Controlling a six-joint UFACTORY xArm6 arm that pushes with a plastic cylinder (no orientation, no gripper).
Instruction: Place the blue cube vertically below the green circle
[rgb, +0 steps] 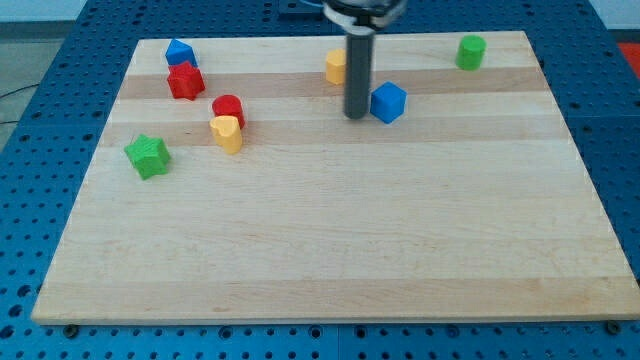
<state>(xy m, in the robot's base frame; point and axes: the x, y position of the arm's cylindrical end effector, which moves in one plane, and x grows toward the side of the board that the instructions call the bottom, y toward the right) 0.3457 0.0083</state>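
The blue cube lies on the wooden board in the upper middle. The green circle, a short green cylinder, stands near the board's top right corner, up and to the right of the cube. My tip rests on the board just left of the blue cube, almost touching its left side. The dark rod rises from the tip to the view's top and covers part of a yellow block.
A blue block and a red star sit at the top left. A red cylinder touches a yellow heart-like block. A green star lies at the left edge of the board.
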